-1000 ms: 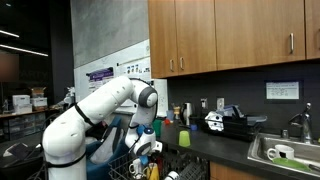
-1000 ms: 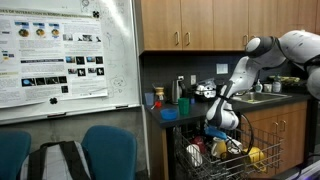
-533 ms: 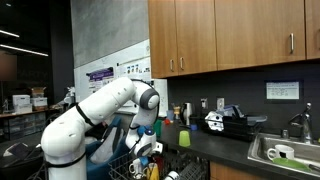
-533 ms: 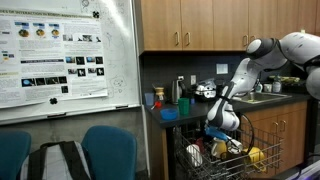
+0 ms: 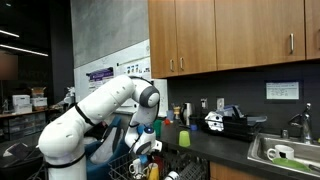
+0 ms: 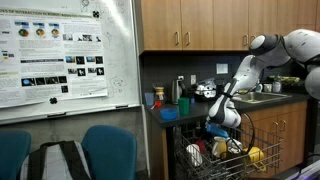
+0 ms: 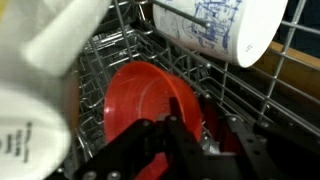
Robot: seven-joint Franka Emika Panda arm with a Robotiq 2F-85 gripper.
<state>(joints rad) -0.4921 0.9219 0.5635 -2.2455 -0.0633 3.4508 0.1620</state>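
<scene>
In the wrist view a red bowl [image 7: 140, 105] stands on edge in the wire dish rack [image 7: 290, 70]. My gripper [image 7: 212, 125] reaches down over the bowl's right rim, one dark finger on each side of it. The jaws are narrowed, with a slim gap still showing beside the rim. Above lies a white cup with blue print [image 7: 215, 25], and a white dish [image 7: 30, 110] leans at the left. In both exterior views the arm bends down from the counter, with the gripper [image 5: 148, 150] [image 6: 222, 143] low inside the pulled-out rack [image 6: 215, 162].
The rack holds several dishes, among them a yellow item [image 6: 255, 155]. The dark counter carries a green cup [image 5: 184, 137], and a sink [image 5: 285, 152] holds a cup. Wooden cabinets hang overhead. Blue chairs [image 6: 110, 150] stand below a whiteboard.
</scene>
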